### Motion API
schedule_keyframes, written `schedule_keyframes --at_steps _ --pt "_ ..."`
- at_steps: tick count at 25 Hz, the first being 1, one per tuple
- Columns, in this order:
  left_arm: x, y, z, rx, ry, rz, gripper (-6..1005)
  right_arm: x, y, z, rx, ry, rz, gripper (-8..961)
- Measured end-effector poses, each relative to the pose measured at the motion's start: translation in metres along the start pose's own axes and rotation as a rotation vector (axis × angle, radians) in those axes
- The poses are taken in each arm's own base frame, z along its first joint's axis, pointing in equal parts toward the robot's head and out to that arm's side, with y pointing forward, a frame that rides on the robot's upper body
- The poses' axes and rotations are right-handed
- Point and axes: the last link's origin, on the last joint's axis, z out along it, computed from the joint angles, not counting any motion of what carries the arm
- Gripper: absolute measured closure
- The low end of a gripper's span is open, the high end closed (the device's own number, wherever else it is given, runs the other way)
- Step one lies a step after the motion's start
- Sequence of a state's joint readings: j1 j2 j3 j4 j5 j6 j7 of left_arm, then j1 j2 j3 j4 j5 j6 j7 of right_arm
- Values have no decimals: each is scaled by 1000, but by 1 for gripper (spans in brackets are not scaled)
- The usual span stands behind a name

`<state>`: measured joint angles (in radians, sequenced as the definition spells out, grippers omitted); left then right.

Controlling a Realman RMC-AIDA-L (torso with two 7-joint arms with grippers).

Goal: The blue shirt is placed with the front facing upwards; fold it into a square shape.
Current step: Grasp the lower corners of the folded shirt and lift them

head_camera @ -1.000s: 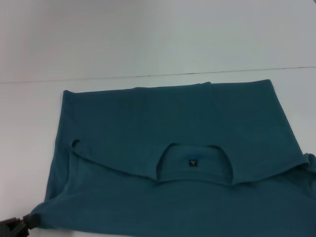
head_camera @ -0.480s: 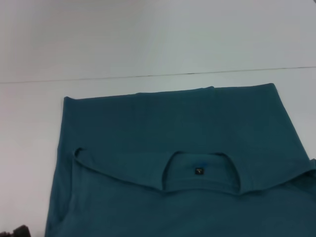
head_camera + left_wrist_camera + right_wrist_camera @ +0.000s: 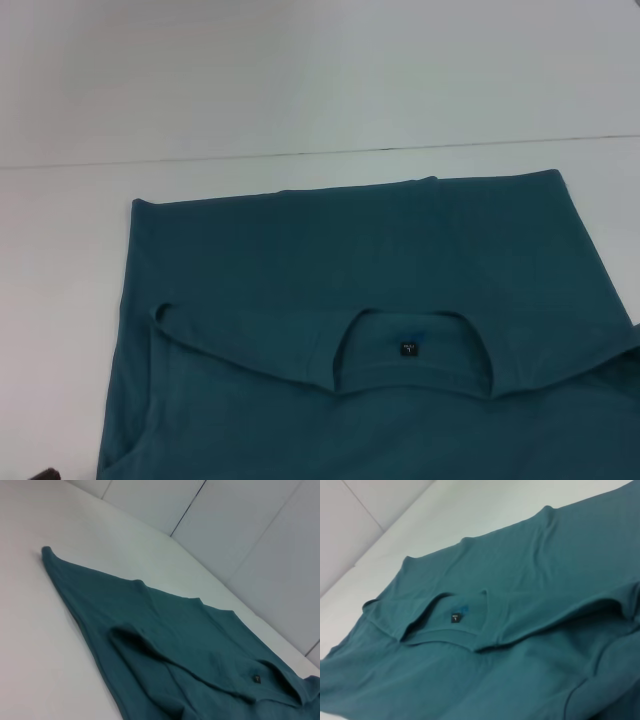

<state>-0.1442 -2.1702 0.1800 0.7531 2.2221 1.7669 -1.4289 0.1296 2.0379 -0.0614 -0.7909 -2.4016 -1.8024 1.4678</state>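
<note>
- White, matte tabletop underfoot, crossed at the far side by a thin dark seam; nothing else on it but the garment.
- Left gripper: only a dark sliver at the near-left corner of the head view, just beside the cloth's near-left edge; cannot tell whether spread or pressed together, or whether pinching any cloth.
- Right gripper: out of sight in every view, so cannot tell its state either.
- Large dark teal-blue short-sleeved cotton shirt: spread flat across the middle of the table, running off the near edge of the head view.
- Round neckline opens toward the robot, small dark label showing inside it; shoulder line lies across a further layer that reaches to a straight far edge.
- No chest print visible.
- Judging by this, mid-fold: one lengthwise layer down, shape not yet square.
- To do the step well:
  - pinch both near corners level, through all layers
  - lift evenly and carry straight toward the far edge
  - match edge to edge before letting go
  - keep tension across the width so the left side's loose pleat flattens rather than bunches
</note>
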Motion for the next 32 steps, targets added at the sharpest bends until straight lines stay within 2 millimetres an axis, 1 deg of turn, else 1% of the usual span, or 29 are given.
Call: schedule_keyframes --at_steps 11,14,19,25,30,32 --pt "25 -3 5 -33 14 65 966 -5 -1 9 -18 8 -4 872" --pt "29 -3 5 -35 30 73 876 -6 -1 9 -20 8 -2 872" --pt "36 -3 4 -40 29 79 671 -8 -1 8 -24 11 7 871" --pt "44 -7 6 -43 -77 2 452 -9 -2 7 -24 21 9 869" --pt "53 -6 -2 -43 -164 14 214 -12 -3 8 -26 27 10 868" --pt "58 -6 -6 -33 -192 42 214 -13 -3 9 -28 31 10 868"
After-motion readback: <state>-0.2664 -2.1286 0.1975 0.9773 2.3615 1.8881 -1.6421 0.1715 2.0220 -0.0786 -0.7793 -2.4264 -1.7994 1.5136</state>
